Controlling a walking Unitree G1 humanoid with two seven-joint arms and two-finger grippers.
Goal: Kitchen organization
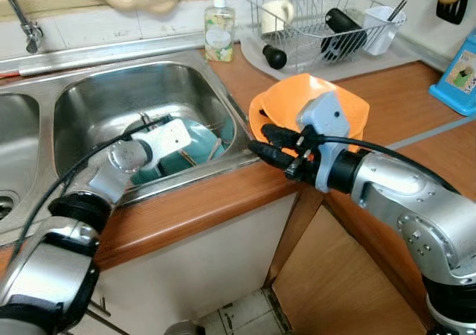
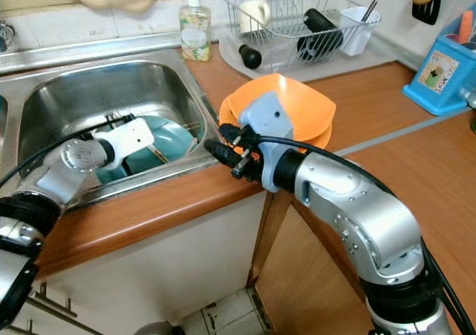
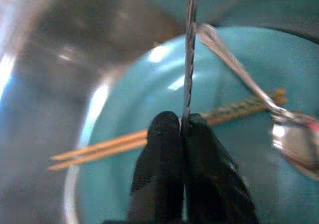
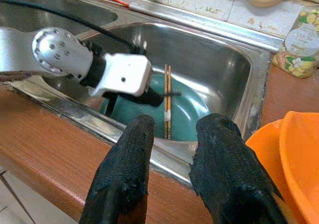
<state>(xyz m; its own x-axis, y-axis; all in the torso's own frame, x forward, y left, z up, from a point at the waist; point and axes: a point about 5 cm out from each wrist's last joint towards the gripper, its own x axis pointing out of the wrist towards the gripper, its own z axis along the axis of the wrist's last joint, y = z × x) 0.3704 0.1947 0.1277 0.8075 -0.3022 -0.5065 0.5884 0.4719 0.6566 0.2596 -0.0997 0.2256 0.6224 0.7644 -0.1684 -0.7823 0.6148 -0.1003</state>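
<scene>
Jaws of the left gripper [image 3: 182, 129] pinch a thin utensil [image 3: 190, 59] over the teal plate [image 3: 149, 84]; right gripper [image 4: 169, 149] jaws spread.

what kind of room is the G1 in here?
A home kitchen, most likely. A steel sink is set into a wooden counter, a dish rack with cups stands to the right of the sink, and a soap bottle sits by the basin.
</scene>
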